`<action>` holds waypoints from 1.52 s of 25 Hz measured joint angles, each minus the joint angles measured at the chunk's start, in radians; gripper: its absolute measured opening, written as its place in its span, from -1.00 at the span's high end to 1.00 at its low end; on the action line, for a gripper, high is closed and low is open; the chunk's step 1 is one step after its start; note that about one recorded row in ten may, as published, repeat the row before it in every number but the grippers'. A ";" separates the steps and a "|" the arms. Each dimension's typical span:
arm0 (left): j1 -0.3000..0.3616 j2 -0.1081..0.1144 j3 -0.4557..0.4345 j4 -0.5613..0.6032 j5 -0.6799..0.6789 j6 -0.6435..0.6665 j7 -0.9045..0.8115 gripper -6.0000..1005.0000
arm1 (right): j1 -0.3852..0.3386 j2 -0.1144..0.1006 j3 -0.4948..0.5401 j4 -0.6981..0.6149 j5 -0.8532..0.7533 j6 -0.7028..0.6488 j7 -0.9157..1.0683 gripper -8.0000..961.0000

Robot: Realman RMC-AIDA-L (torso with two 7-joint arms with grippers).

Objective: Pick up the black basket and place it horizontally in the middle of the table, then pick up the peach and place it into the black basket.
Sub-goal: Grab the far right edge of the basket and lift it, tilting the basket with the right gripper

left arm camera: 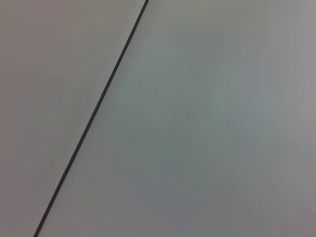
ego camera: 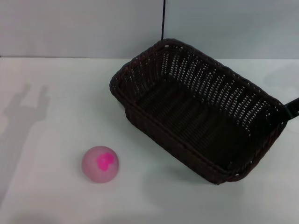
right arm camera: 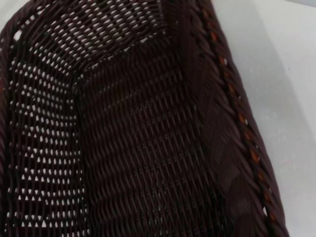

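The black basket lies diagonally across the middle and right of the table, its open side up. A soft shadow under its near edge falls on the surface it rests on. My right gripper shows only as a dark piece at the basket's right-end rim, where it is still closing. The right wrist view looks straight into the basket's woven inside. The peach, pale pink with a magenta blotch, sits on the table at the front left, apart from the basket. My left gripper is out of view.
A grey wall with a thin dark vertical seam stands behind the table. The left wrist view shows only that wall and seam. An arm's shadow falls on the table's left side.
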 joint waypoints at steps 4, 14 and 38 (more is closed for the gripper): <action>0.000 0.000 0.006 -0.004 0.000 -0.006 0.000 0.00 | -0.006 0.000 0.000 -0.001 0.000 0.001 -0.016 0.11; -0.001 0.000 0.010 -0.018 0.000 -0.010 0.000 -0.01 | -0.027 0.006 0.012 -0.001 0.006 0.034 -0.061 0.36; -0.027 0.000 0.006 -0.030 0.000 -0.029 0.000 -0.05 | -0.069 -0.022 0.146 0.072 0.161 0.028 -0.171 0.66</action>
